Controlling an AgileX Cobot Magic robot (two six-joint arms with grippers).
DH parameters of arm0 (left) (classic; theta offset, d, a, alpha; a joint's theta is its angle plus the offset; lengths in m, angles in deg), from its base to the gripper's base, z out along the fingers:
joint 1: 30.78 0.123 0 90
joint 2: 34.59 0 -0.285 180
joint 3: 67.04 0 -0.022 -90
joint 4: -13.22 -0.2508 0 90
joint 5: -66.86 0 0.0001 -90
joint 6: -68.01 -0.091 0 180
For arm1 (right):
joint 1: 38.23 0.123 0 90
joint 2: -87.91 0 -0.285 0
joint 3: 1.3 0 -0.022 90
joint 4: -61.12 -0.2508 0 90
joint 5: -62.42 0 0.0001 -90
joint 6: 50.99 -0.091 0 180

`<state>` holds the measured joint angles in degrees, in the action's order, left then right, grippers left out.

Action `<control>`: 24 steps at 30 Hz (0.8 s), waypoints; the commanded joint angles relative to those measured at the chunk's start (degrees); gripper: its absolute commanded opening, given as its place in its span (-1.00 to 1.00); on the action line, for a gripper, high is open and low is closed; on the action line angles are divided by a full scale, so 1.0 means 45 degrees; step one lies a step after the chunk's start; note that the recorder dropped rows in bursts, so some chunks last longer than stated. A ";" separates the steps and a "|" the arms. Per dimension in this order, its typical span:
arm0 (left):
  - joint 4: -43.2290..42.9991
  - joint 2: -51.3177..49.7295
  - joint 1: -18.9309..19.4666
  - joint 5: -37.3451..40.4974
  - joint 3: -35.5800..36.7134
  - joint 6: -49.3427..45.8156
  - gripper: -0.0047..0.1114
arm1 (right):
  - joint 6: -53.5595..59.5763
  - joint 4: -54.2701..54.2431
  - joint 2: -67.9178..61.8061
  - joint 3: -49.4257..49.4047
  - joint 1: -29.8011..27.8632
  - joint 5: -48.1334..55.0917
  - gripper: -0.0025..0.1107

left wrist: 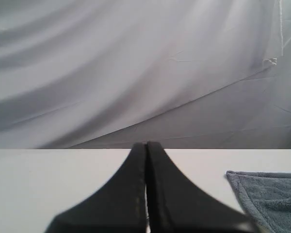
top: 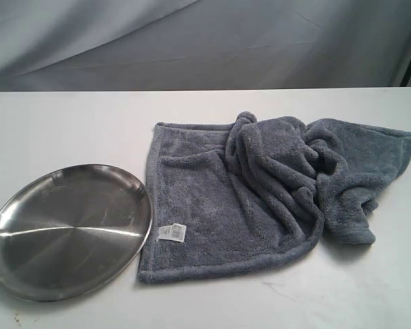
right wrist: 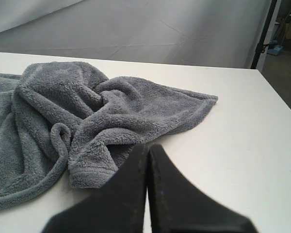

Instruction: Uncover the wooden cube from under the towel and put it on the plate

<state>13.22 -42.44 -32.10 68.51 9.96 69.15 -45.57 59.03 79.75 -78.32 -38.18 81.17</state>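
The grey-blue towel [top: 260,188] lies crumpled on the white table, bunched high at its right half, with a small white label [top: 171,233] near its front left corner. No wooden cube shows in any view; it is hidden. The shiny steel plate [top: 68,229] rests empty to the left of the towel, almost touching its edge. Neither gripper appears in the exterior view. My left gripper [left wrist: 146,145] is shut with nothing in it, over bare table, a towel corner [left wrist: 269,196] off to one side. My right gripper [right wrist: 148,147] is shut and empty, close to the towel's bunched folds [right wrist: 92,121].
The white table [top: 68,123] ends at a back edge before a grey cloth backdrop [top: 205,41]. A dark stand [right wrist: 262,36] and clutter stand beyond the table's right edge in the right wrist view.
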 commanded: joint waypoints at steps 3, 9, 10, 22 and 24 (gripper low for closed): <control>0.1009 0.0014 -0.0047 -0.0599 0.0048 0.0120 -0.92 | 0.0006 -0.0034 0.0084 -0.0042 0.0051 -0.0084 -0.96; 0.2999 0.0014 -0.0047 -0.0665 0.0048 0.0170 -0.92 | 0.0006 -0.0034 0.0084 -0.0042 0.0051 -0.0084 -0.96; 0.3101 0.0014 -0.0047 -0.0665 0.0048 0.0170 -0.92 | 0.0006 -0.0034 0.0084 -0.0042 0.0051 -0.0084 -0.96; 0.3216 -0.1406 -0.0047 0.1954 -0.2320 0.0116 -0.92 | 0.0006 -0.0034 0.0084 -0.0042 0.0051 -0.0084 -0.96; 0.3216 -0.2259 -0.0047 0.2654 -0.2927 0.0116 -0.92 | 0.0006 -0.0034 0.0084 -0.0042 0.0051 -0.0084 -0.96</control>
<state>27.44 -48.32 -32.10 75.40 0.28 69.60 -45.57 59.03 79.75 -78.32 -38.18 81.17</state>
